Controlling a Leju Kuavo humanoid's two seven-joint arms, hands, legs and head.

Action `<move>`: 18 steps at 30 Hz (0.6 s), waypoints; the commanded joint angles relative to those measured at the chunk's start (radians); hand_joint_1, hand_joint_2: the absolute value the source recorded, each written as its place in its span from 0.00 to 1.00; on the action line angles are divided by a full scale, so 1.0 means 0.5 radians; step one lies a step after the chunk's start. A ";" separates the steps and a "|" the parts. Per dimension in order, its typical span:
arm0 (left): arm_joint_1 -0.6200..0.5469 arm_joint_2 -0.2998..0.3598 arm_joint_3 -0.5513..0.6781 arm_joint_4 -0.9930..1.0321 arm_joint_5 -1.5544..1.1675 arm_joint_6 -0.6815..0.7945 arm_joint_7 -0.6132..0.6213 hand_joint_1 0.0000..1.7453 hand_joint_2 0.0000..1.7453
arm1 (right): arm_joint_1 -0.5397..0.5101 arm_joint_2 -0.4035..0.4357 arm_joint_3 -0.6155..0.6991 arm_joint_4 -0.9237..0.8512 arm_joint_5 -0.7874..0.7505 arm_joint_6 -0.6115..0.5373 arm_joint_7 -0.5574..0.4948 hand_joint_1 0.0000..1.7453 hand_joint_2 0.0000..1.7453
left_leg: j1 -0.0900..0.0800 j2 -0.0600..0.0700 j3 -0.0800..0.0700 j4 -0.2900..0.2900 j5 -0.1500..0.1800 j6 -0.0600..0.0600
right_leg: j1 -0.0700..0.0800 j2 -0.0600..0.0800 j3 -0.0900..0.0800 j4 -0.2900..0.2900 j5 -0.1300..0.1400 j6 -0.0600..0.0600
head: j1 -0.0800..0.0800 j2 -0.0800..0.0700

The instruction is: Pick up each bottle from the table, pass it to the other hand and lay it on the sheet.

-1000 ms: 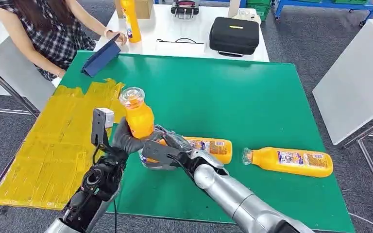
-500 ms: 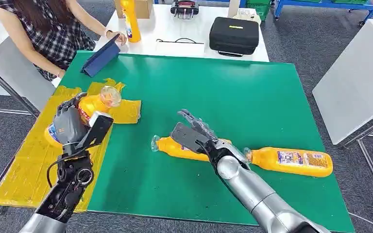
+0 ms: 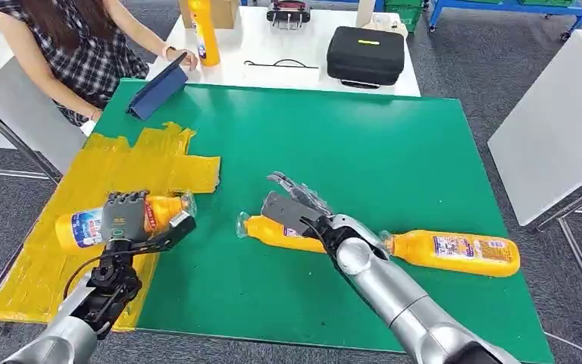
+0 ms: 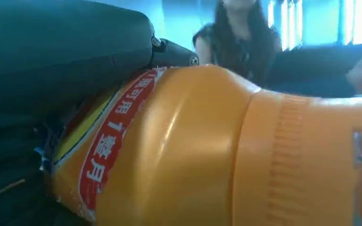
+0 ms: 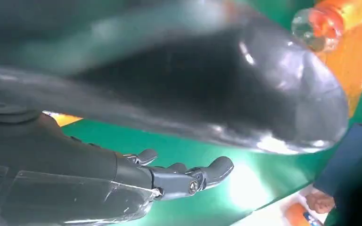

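Bottle (image 3: 95, 222) lies on its side on the yellow sheet (image 3: 132, 163) at the near left, the left hand (image 3: 125, 216) clamped around its middle. If the fingers let go carelessly, it may roll off. The right hand (image 3: 295, 205) hovers, fingers apart, over a second bottle (image 3: 269, 230) on the green surface (image 3: 364, 144).

A person (image 3: 68, 45) in a checked shirt was seated at the far left corner of the green table (image 3: 364, 144), one hand resting on a blue tablet case (image 3: 158, 91) propped at the table edge. On the adjoining white table (image 3: 273, 64) were placed an upright orange bottle (image 3: 203, 30), a black zipped case (image 3: 365, 54), a black cable (image 3: 280, 64) and a cardboard box (image 3: 224, 11).
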 commanded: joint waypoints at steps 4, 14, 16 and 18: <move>-0.122 -0.010 -0.106 0.411 -0.007 -0.128 -0.133 0.99 1.00 | -0.092 -0.001 0.080 0.167 -0.010 0.026 -0.012 0.00 0.00 | 0.000 -0.003 0.010 -0.002 -0.001 -0.003 | 0.000 -0.003 0.011 -0.001 -0.001 -0.003 | -0.001 0.000; -0.059 -0.090 0.077 0.151 0.494 0.232 -0.652 0.00 0.00 | -0.124 0.011 0.106 0.273 0.049 0.049 0.055 0.00 0.00 | 0.001 -0.007 0.018 -0.001 0.001 -0.004 | 0.002 -0.006 0.016 -0.002 -0.003 -0.005 | 0.001 0.000; -0.049 -0.088 0.091 0.060 0.631 0.183 -0.742 0.00 0.00 | -0.143 0.010 0.124 0.321 0.080 0.045 0.072 0.00 0.00 | 0.003 -0.006 0.018 0.001 -0.002 -0.006 | 0.003 -0.006 0.016 -0.001 -0.006 -0.006 | 0.000 0.000; -0.037 -0.076 0.097 0.019 0.677 0.167 -0.757 0.00 0.00 | -0.146 0.010 0.126 0.343 0.087 0.035 0.071 0.00 0.00 | 0.003 -0.005 0.009 0.001 0.002 -0.004 | 0.002 -0.004 0.011 0.000 0.001 -0.010 | 0.001 0.000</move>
